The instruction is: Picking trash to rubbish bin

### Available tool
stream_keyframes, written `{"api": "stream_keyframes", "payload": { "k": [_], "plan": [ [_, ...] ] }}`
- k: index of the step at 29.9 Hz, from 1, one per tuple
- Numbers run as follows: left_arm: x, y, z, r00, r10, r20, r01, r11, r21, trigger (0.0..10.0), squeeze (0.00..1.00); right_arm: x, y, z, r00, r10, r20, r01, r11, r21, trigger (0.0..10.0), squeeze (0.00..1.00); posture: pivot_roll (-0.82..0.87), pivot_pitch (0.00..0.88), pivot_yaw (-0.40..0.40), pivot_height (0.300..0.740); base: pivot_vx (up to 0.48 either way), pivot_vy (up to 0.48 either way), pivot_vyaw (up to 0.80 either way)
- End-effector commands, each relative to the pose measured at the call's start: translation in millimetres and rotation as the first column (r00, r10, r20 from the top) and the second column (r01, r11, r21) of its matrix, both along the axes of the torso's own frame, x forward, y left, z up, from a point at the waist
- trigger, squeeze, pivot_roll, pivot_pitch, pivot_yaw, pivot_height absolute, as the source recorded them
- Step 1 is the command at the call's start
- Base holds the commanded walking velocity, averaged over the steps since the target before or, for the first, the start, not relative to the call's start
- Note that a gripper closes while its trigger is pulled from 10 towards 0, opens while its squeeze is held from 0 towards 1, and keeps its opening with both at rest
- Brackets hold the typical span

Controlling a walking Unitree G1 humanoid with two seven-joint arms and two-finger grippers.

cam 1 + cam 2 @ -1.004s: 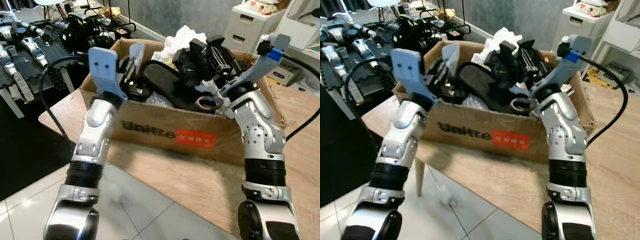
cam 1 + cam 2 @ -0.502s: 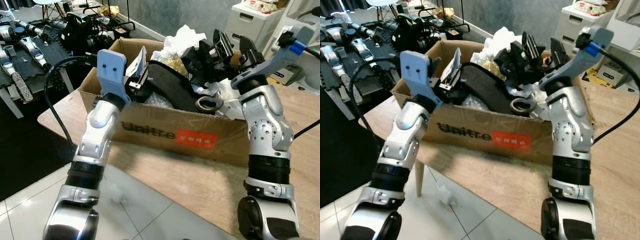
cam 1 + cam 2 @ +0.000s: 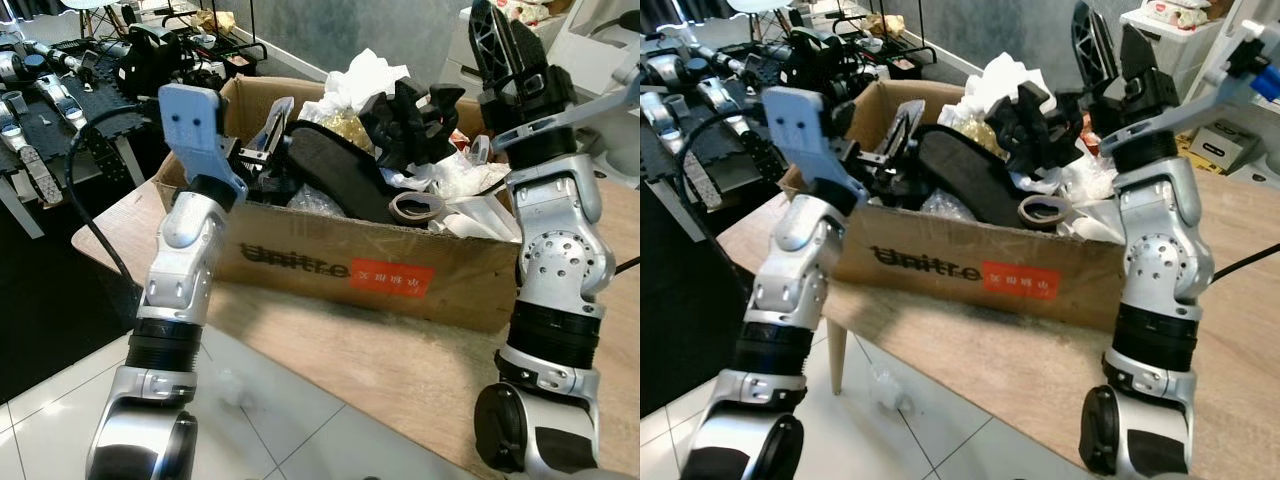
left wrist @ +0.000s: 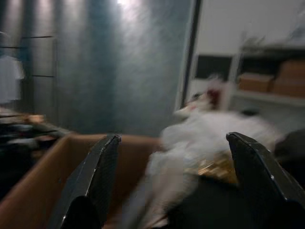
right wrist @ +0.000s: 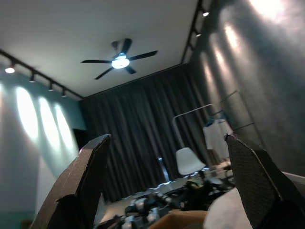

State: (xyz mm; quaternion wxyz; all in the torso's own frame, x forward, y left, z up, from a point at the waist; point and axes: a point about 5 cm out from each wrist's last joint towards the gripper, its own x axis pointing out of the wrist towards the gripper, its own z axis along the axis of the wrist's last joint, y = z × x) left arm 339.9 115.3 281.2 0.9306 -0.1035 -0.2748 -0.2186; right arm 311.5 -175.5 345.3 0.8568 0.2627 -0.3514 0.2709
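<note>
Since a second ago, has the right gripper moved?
Yes. The right gripper, jaws open and empty, has risen from inside the cardboard box to well above its rim.

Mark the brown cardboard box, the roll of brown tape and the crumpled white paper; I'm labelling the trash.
brown cardboard box (image 3: 300, 262), left eye view, front wall.
roll of brown tape (image 3: 416, 207), left eye view, its rim.
crumpled white paper (image 3: 362, 74), left eye view, top.

Silver arms (image 3: 180, 270), black pincers (image 3: 510, 55).

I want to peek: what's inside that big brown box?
The cardboard box is heaped with black parts, white crumpled paper and a tape ring. Whatever lies underneath is covered.
</note>
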Motion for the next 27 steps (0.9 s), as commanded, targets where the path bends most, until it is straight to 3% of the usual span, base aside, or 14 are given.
{"api": "stream_keyframes", "payload": {
  "k": [1, 10, 16, 24, 27],
  "plan": [
    [-4.8, -2.6, 5, 0.998, -0.069, 0.011, 0.069, 0.996, -0.049, 10.0, 0.00, -4.6, 8.4, -1, 0.998, 0.053, 0.015, -0.053, 0.998, -0.028, 10.0, 0.00, 0.00, 0.070, 0.019, 0.740, 0.000, 0.000, 0.00],
    [-9.0, 1.9, 3, 0.984, -0.180, -0.017, 0.179, 0.983, -0.039, 10.0, 0.00, -13.0, 32.9, -14, 0.980, 0.199, 0.003, -0.198, 0.972, -0.127, 10.0, 0.00, 0.00, 0.073, 0.025, 0.740, 0.000, 0.000, 0.00],
    [-19.1, 7.9, 0, 0.954, -0.299, -0.036, 0.297, 0.953, -0.058, 10.0, 0.00, -29.6, 58.8, -36, 0.925, 0.380, -0.024, -0.371, 0.885, -0.280, 10.0, 0.00, 0.01, 0.074, 0.023, 0.740, 0.000, 0.000, 0.00],
    [-24.2, 18.0, 5, 0.941, -0.337, -0.015, 0.333, 0.935, -0.120, 10.0, 0.00, -34.9, 68.5, -50, 0.888, 0.457, -0.057, -0.450, 0.833, -0.322, 10.0, 0.00, 0.02, 0.076, 0.023, 0.740, -0.241, 0.000, 0.00],
    [-22.1, 23.0, 1, 0.943, -0.331, -0.033, 0.323, 0.936, -0.140, 10.0, 0.00, -39.3, 74.5, -57, 0.861, 0.503, -0.078, -0.495, 0.792, -0.358, 10.0, 0.00, 0.02, 0.078, 0.020, 0.740, -0.328, 0.000, 0.00]
  ]
}}
